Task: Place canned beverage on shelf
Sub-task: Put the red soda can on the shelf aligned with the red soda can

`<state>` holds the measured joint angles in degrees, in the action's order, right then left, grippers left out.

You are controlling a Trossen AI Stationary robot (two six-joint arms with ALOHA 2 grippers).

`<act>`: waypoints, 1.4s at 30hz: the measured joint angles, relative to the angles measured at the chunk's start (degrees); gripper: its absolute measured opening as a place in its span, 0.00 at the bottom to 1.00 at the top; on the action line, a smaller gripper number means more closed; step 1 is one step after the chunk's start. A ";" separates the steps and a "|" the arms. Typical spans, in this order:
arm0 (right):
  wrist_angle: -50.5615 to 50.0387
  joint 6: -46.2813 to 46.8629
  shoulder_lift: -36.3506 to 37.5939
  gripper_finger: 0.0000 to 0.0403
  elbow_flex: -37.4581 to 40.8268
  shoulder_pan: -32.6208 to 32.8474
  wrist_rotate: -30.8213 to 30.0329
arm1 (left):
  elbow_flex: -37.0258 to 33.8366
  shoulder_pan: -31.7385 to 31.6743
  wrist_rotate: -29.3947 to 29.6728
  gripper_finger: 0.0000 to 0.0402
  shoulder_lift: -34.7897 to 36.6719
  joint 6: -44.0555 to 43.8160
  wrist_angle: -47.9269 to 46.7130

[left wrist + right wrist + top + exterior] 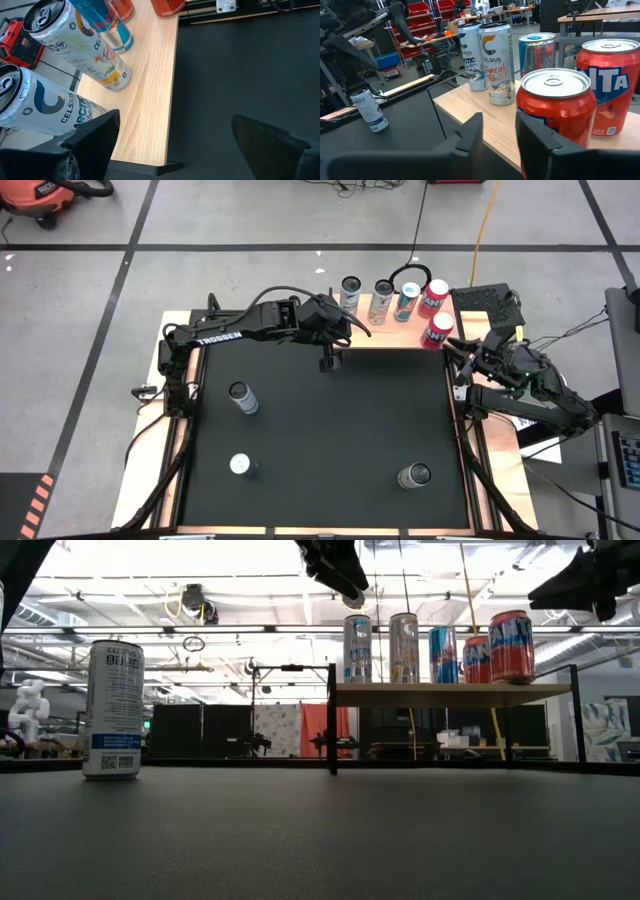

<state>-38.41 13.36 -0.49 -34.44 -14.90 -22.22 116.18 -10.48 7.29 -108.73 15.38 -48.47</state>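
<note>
**Five cans on the shelf, three still on the mat**

You are looking down on a large black tabletop mat (330,430) with the light wooden shelf (375,335) along its far edge. In the low view the shelf stands raised on thin dark legs, its flat top carrying a row of five upright cans.

Your left arm (240,330) reaches across the far left of the mat. The left gripper (328,362) hangs just off the shelf's front edge near its left end, fingers spread wide with nothing between them; its wrist view shows bare mat and the shelf edge between the two dark fingers.

Your right arm (530,385) sits beyond the mat's right edge. The right gripper (497,132) is beside the shelf's right end, just in front of the nearest red can (555,112). Its fingers stand close together with a narrow gap, and nothing is caught between them.

On the shelf, from the left: a white Celsius can (350,292), a second pale Celsius can (382,297), a blue can (407,299), a red can (433,297), and the nearest red can closer to the front edge.

On the mat stand three more cans: a white can (242,397) at left, a smaller-looking white can (240,465) nearer the front, and a grey can (414,475) at front right.
</note>
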 joint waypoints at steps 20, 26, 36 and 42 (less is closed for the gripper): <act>-1.04 5.99 0.00 0.00 0.56 0.00 -0.02 | 0.00 -0.01 0.00 0.96 0.00 0.04 0.00; -0.44 5.72 -1.58 0.00 1.38 0.00 -1.94 | 0.00 -0.01 0.00 0.96 0.00 0.18 0.08; 0.00 3.75 -5.74 0.00 1.40 -0.02 -9.18 | 0.00 -0.01 0.00 0.96 0.00 0.39 0.01; 0.00 3.74 -5.79 0.00 1.40 -0.02 -9.75 | 0.00 -0.01 0.02 0.96 0.00 1.50 0.04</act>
<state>-38.41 17.10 -6.28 -33.04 -14.92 -31.97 116.18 -10.48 7.31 -108.73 16.88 -48.43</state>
